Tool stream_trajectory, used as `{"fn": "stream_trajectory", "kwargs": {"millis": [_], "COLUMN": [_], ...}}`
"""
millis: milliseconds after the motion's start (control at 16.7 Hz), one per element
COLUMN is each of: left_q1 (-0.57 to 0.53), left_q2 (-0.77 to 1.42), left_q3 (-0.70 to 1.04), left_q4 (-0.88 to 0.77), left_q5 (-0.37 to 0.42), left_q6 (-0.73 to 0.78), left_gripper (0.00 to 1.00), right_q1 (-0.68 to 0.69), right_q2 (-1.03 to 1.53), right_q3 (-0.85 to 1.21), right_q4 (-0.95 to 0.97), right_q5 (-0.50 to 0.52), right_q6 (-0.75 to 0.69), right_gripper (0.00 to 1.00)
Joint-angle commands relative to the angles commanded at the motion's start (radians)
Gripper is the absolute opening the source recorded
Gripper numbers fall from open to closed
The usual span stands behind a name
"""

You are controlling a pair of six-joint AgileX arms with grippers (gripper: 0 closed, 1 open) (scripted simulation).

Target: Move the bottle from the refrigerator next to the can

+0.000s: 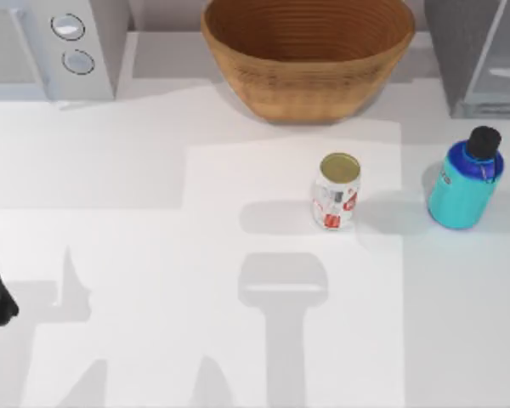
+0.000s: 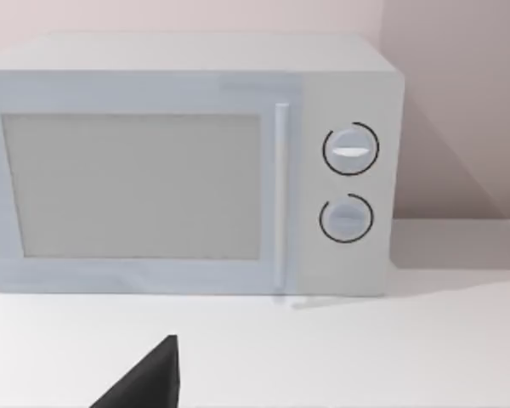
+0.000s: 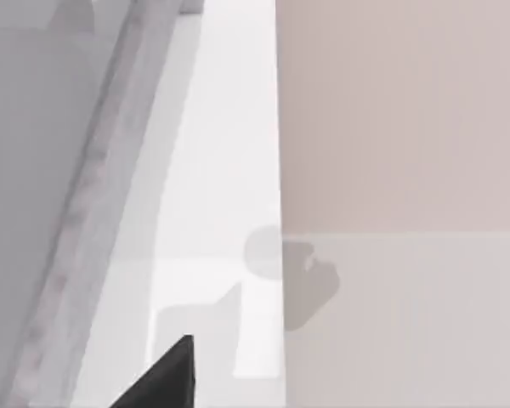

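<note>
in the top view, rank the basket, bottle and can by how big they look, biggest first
1. basket, by far the widest, partly cut off at the frame's top edge
2. bottle, a bit taller and wider than the can
3. can, smallest

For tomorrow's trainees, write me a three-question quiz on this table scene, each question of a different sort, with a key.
1. True or false: the bottle stands upright on the table, outside the refrigerator.
2. Which stands directly behind the can in the top view? A basket; B microwave; C refrigerator.
3. Fill in: the bottle stands to the can's ____, apart from it.

Key: 1 true; 2 A; 3 right.
</note>
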Motion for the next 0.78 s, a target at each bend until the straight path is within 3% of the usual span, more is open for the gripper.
{"fn": "stream_trajectory", "kwargs": {"millis": [240,600,780], "left_q1": [0.0,0.0,0.0], "left_q2": [0.0,0.0,0.0], "left_q3": [0.0,0.0,0.0], "left_q4": [0.0,0.0,0.0], "left_q5": [0.0,0.0,0.0], "left_q6": [0.0,0.0,0.0], "left_gripper": [1.0,1.0,1.0], "right_q1": [0.091,0.084,0.147], "right_q2": [-0.012,-0.016,-0.023], "right_q3": [0.0,-0.011,-0.02], "right_q4": [0.121,0.133,0.164], "right_q5": [0.02,0.019,0.06], "right_q6": [0.128,0.132,0.176], "right_gripper": [1.0,1.0,1.0]}}
